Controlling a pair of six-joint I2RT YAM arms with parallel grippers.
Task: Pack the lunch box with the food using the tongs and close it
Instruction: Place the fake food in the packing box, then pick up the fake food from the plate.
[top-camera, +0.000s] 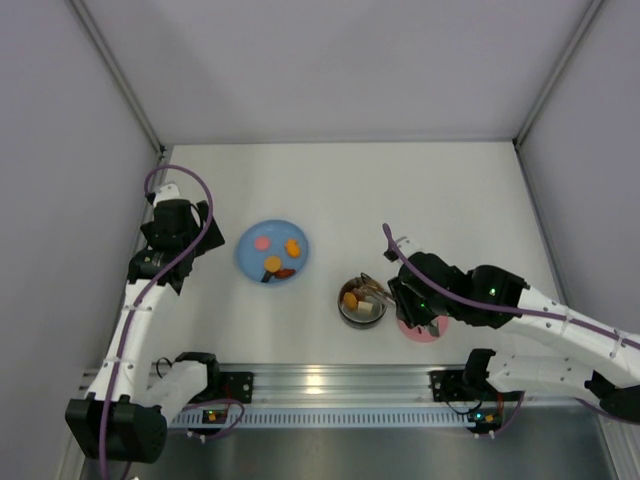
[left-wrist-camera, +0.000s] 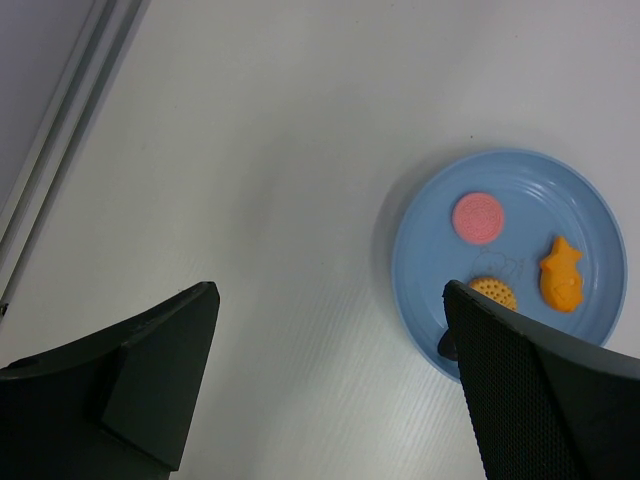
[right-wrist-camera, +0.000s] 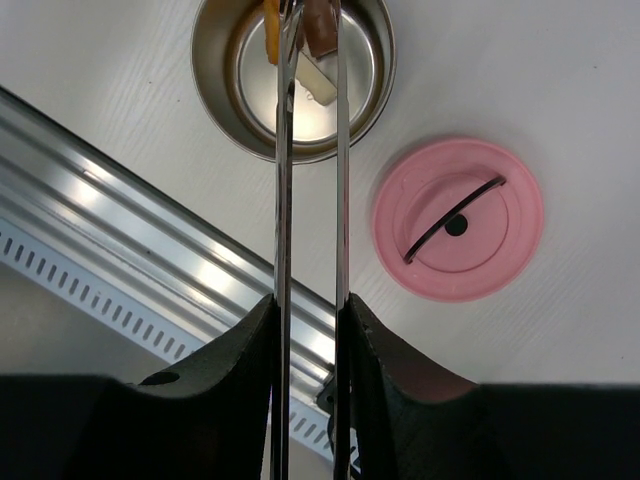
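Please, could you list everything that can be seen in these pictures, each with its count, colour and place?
table: one, white, under everything.
rail: one, silvery, along the table's near edge.
lunch box: one, shiny steel, open, near the rail.
lid: one, pink with a dark handle, flat on the table beside the lunch box.
tongs: one, silvery, tips over the lunch box.
plate: one, blue, left of the lunch box.
food on the plate: five; pink round, orange fish, yellow biscuit, dark piece, red-brown piece.
food in the lunch box: at least three; orange piece, white piece, brown piece at the tongs' tips.
left gripper: black, open, empty, beside the plate.
right gripper: black, shut on the tongs.
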